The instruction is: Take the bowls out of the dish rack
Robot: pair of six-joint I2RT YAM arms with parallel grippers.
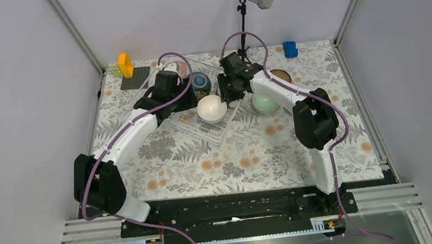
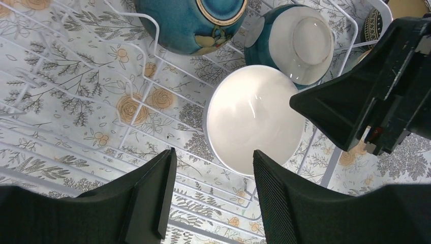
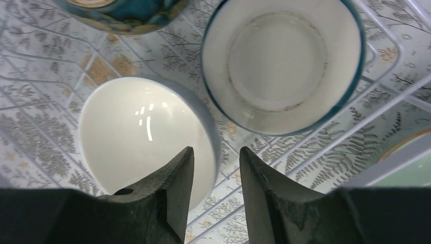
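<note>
top: white bowl [image 1: 211, 108] in rack [image 1: 202, 129], mouth up, round, no long axis; right gripper [image 1: 229, 91] at its 1 o'clock | left wrist: left gripper [image 2: 212, 162] part-open, empty, white bowl at 1 o'clock | right wrist: jaws part-open astride white bowl's 3 o'clock rim, seemingly unpinched; close squarely, lift straight, avoid teal bowl [image 3: 282, 61]

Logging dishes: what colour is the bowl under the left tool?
White bowl, best seen from left wrist.

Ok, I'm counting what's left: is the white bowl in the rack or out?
In. The white bowl rests on the ribs of the rack, next to the teal bowl.
</note>
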